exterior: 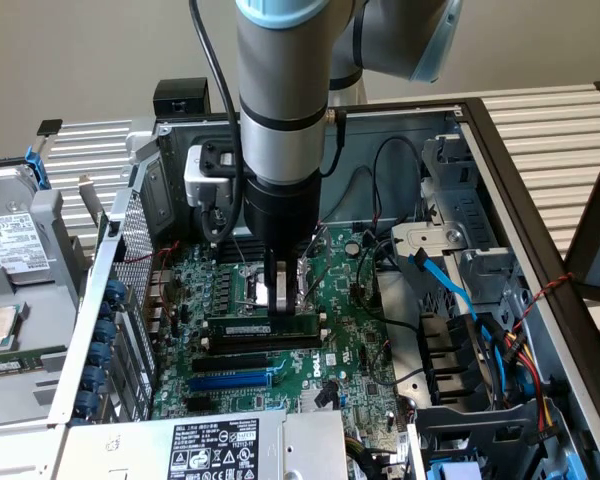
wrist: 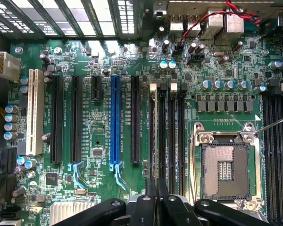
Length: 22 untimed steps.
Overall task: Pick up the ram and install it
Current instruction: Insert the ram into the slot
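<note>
Inside the open computer case [exterior: 510,170], the arm [exterior: 280,100] stands vertical, jaws pinched narrowly on the ram [exterior: 260,328].

white label [exterior: 225,440], print too small to read

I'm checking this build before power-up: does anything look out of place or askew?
The CPU socket lies bare, with no processor or cooler on it. The ram, gripped by the pincer, looks level, not tilted. Nothing looks damaged.

Two rams [exterior: 242,328], one blue slot [wrist: 115,120]
</note>
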Each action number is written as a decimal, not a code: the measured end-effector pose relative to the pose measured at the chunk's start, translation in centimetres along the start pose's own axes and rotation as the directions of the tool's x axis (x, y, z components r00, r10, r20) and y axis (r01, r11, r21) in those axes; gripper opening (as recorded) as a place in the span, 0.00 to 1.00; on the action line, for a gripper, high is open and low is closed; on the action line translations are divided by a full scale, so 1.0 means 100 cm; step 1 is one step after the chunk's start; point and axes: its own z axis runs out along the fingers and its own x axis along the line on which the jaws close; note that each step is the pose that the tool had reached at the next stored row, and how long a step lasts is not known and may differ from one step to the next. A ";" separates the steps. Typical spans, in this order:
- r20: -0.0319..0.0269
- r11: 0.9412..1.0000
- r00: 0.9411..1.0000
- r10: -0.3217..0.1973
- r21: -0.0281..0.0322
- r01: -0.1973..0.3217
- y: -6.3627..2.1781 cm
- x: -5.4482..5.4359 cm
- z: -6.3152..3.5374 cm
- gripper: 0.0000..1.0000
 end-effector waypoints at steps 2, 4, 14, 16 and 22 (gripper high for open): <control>0.000 1.000 1.000 0.000 0.000 0.000 0.0006 0.000 0.0001 0.13; 0.000 1.000 1.000 -0.001 0.000 0.001 0.0008 0.000 0.0000 0.13; -0.003 1.000 1.000 -0.007 0.000 0.007 0.0009 0.000 0.0001 0.13; -0.003 1.000 1.000 -0.009 0.001 0.009 0.0009 0.000 0.0001 0.13; -0.003 1.000 1.000 -0.009 0.006 0.009 0.0011 0.000 0.0008 0.13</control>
